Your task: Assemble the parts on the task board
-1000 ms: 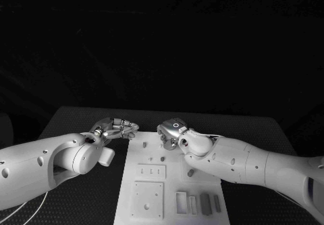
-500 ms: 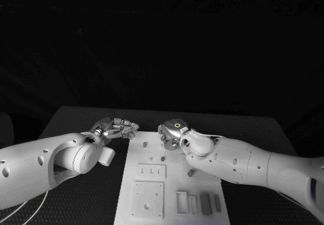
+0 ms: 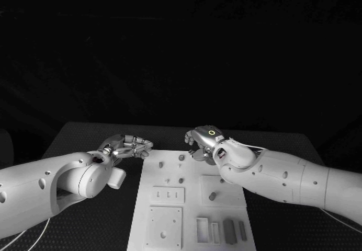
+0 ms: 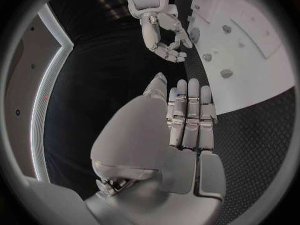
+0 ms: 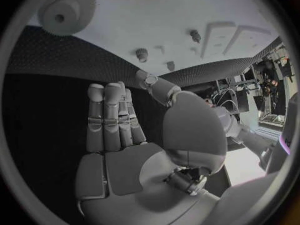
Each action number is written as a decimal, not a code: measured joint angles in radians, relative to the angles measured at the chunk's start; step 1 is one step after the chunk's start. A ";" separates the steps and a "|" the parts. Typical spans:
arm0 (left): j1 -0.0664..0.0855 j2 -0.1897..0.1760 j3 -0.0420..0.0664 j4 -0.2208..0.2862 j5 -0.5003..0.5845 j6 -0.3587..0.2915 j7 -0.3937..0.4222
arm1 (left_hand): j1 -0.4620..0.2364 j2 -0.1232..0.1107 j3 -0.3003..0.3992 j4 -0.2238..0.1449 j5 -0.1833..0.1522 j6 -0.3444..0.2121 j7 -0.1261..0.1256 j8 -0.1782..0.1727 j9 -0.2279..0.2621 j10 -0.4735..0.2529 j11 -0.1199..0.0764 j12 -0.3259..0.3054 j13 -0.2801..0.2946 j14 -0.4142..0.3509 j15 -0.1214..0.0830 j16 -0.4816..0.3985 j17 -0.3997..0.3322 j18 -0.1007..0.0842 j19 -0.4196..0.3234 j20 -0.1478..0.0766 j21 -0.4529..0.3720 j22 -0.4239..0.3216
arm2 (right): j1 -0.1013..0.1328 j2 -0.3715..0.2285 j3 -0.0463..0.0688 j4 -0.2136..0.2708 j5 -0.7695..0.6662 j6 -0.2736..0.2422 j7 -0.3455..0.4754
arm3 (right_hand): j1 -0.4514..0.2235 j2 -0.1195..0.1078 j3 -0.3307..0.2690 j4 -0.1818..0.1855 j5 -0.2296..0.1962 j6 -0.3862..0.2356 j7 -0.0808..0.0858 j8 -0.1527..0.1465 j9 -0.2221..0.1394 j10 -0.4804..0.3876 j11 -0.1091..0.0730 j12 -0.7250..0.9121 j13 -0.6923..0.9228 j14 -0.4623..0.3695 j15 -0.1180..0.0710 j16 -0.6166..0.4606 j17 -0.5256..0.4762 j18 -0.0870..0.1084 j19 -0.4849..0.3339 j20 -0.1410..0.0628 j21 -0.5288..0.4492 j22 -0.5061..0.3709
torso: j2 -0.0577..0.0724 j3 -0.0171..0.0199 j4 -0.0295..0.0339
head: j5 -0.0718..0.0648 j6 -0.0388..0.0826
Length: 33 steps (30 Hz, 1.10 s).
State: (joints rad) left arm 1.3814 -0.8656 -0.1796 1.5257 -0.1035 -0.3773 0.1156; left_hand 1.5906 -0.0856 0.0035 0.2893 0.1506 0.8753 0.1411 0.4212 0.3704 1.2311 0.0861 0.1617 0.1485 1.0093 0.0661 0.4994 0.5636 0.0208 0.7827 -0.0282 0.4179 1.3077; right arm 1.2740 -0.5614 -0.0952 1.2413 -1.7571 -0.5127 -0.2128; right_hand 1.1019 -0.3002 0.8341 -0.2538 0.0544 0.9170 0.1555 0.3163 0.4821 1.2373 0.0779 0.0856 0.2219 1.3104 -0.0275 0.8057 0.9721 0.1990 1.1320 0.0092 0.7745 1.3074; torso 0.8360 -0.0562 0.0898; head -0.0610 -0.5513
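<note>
The white task board [image 3: 172, 170] lies lengthwise in the middle of the table. Two grey bar-shaped parts [image 3: 225, 229] lie beside two empty white frames at its near right corner, and a short peg [image 3: 213, 196] stands mid-board. Small studs [image 3: 181, 157] dot the far end. My left hand [image 3: 129, 147] hovers just off the board's far left corner, fingers side by side, holding nothing. My right hand [image 3: 202, 142] hangs over the board's far edge, also empty. In the right wrist view its fingers [image 5: 111, 119] reach toward a toothed gear [image 5: 62, 10] lying on the board [image 5: 156, 20].
The black mat [image 3: 90, 136] surrounds the board on all sides. Raised blocks [image 3: 167, 193] and a square plate [image 3: 165, 224] sit on the board's near left half. In the left wrist view the right hand [image 4: 164, 40] hangs beside the board [image 4: 262, 50].
My right hand has drifted a little to the right and farther away, now over the board's far edge. My left hand has barely moved.
</note>
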 measured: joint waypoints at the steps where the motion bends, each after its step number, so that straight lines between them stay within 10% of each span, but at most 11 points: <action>1: 0.000 -0.002 0.000 0.002 0.000 0.000 0.000 | 0.000 0.000 0.000 0.000 0.000 0.000 0.000 0.000 0.000 0.000 0.000 0.000 0.000 0.000 0.000 0.000 0.000 0.000 0.000 0.000 0.000 0.000 | 0.008 -0.018 0.002 0.010 0.018 0.004 0.002 | -0.003 0.002 -0.009 -0.001 0.000 0.000 0.000 0.000 0.001 0.013 -0.005 0.006 0.006 -0.002 -0.005 0.003 0.002 0.000 0.000 0.000 0.004 0.000 | 0.000 0.0000 -0.0006 | -0.001 0.003; 7: 0.000 -0.008 0.000 0.005 0.000 0.000 0.000 | 0.000 0.000 0.000 0.000 0.000 0.000 0.000 0.000 0.001 0.000 0.000 0.000 0.000 0.000 0.000 0.000 0.001 0.000 0.000 0.000 0.000 0.000 | 0.030 -0.097 0.013 0.048 0.123 0.044 0.022 | -0.020 0.000 -0.073 -0.006 -0.004 -0.006 -0.007 0.000 0.003 0.111 -0.038 0.099 0.095 0.006 -0.041 0.032 0.014 0.009 0.014 -0.014 0.033 0.000 | -0.001 0.0000 -0.0048 | -0.002 0.008; 15: 0.000 -0.008 0.000 0.005 0.000 0.000 0.000 | 0.000 0.000 0.000 0.000 0.000 0.000 0.000 0.000 0.001 0.000 0.000 -0.004 0.001 0.000 0.000 0.000 0.001 0.000 0.000 0.000 0.000 0.000 | 0.034 -0.146 0.015 0.027 0.208 0.174 0.054 | -0.019 0.001 -0.144 0.012 0.004 -0.015 -0.021 -0.018 0.000 -0.040 -0.056 0.556 0.506 -0.012 -0.059 0.133 0.062 0.018 0.019 -0.021 0.112 0.001 | 0.000 0.0035 -0.0118 | 0.002 0.011; 33: 0.000 -0.001 -0.001 -0.005 0.000 0.000 0.000 | 0.000 0.000 0.000 0.000 0.000 0.000 0.000 0.000 0.002 0.000 0.000 -0.004 0.001 0.004 0.004 0.000 0.002 0.000 0.000 0.000 0.000 0.000 | 0.031 -0.120 0.014 -0.052 0.233 0.309 0.099 | -0.027 0.012 -0.194 0.043 0.050 -0.036 -0.022 -0.046 -0.012 -0.118 -0.066 1.094 0.825 -0.045 -0.054 0.351 0.202 0.014 -0.018 -0.047 0.312 0.001 | 0.001 0.0030 -0.0124 | -0.007 0.007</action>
State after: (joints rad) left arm 1.3814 -0.8670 -0.1803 1.5211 -0.1035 -0.3770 0.1158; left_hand 1.5906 -0.0855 0.0035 0.2893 0.1505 0.8753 0.1411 0.4213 0.3722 1.2311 0.0861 0.1578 0.1490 1.0130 0.0697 0.4994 0.5655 0.0208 0.7827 -0.0282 0.4178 1.3074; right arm 1.3050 -0.6810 -0.0809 1.1892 -1.5237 -0.2034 -0.1142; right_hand 1.0752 -0.2879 0.6402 -0.2110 0.1045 0.8809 0.1339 0.2707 0.4700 1.1197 0.0119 1.1800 1.0466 1.2658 -0.0817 1.1563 1.1743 0.2128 1.1140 -0.0373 1.0868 1.3088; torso 0.8373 -0.0532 0.0775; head -0.0677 -0.5445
